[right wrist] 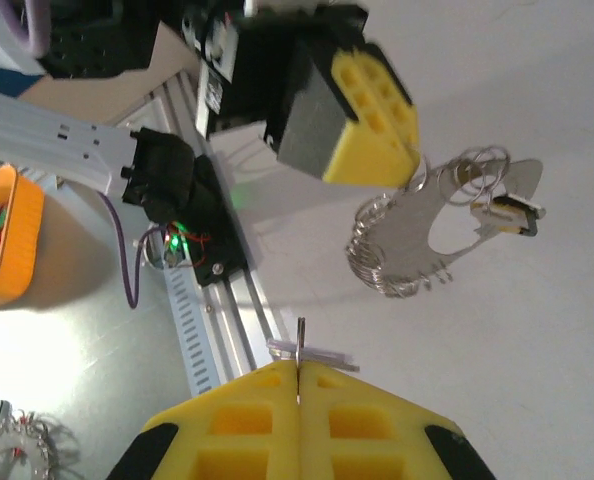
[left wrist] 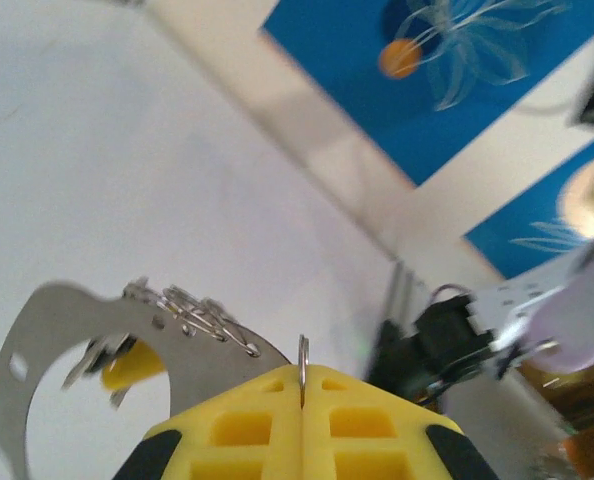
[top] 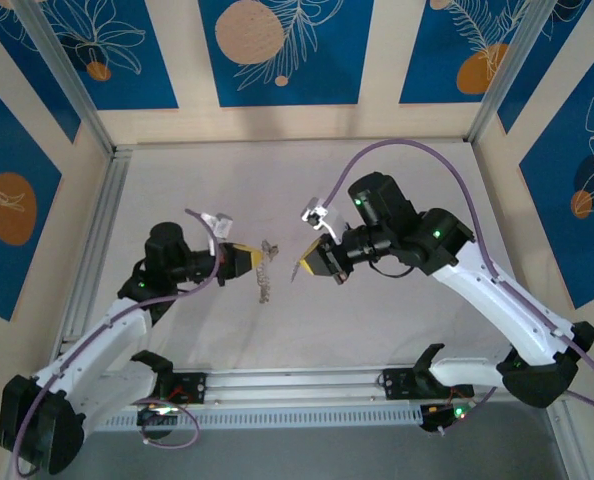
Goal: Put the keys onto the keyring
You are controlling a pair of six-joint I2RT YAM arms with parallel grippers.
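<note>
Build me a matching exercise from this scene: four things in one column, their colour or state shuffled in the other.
Things:
1. left gripper
2. right gripper
3. keyring
4. bin

States:
A. orange, with small coloured bits inside
B. shut on a thin key
C. grey metal, held up between the two grippers
D. shut on the keyring's edge

Pairs: 1-D, 2-B, 3-C, 4-A

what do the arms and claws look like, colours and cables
The left arm and right arm have white shells, black joints and small green lights. A purple cable runs along each. The left claw and right claw have blocky yellow fingers with square recesses.
</note>
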